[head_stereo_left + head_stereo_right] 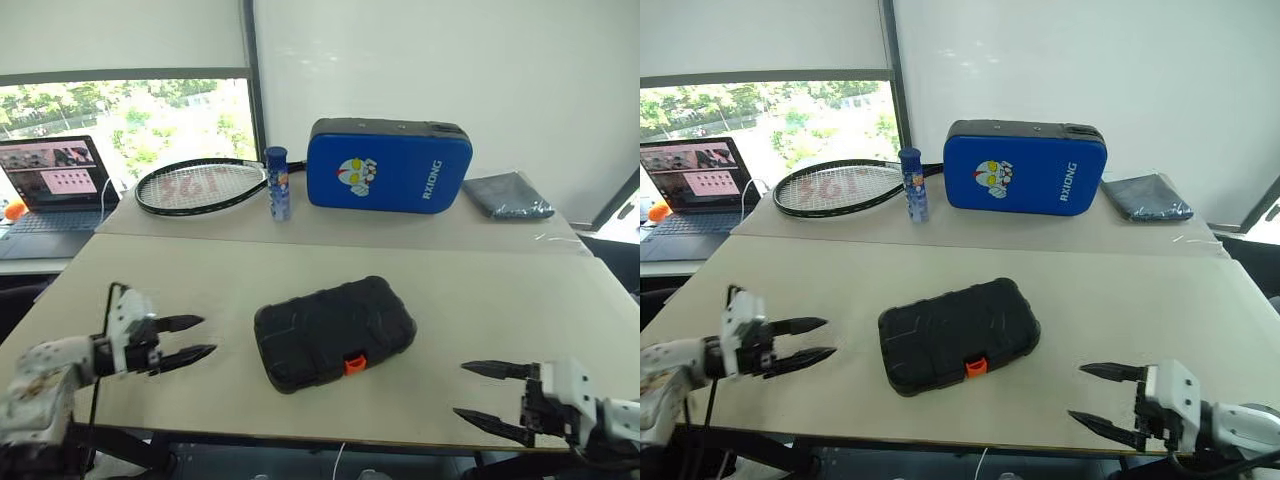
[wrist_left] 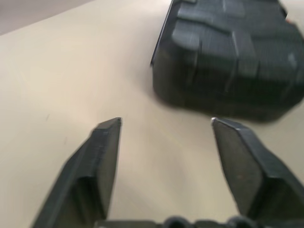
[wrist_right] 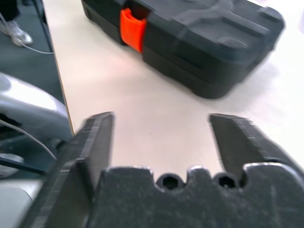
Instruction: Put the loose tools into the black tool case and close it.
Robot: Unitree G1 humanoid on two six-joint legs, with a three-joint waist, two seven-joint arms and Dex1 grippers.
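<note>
The black tool case [image 1: 335, 330] lies shut in the middle of the near table, its ribbed lid up and its orange latch [image 1: 352, 364] facing the front edge. The loose tools are out of view. My left gripper [image 1: 208, 335] hovers open to the left of the case, pointing at its end, with nothing between its fingers. In the left wrist view the case [image 2: 228, 61] sits just beyond the spread fingertips. My right gripper [image 1: 459, 389] stands open and empty near the front edge, right of the case. The right wrist view shows the latch [image 3: 131, 28] ahead of it.
On the far table lie a tennis racket [image 1: 200, 187], an upright blue tube [image 1: 278, 183], a large blue padded case [image 1: 388, 166] and a grey cloth [image 1: 507, 195]. A laptop [image 1: 55, 190] sits at the far left. The table's front edge [image 1: 330, 436] runs just below both grippers.
</note>
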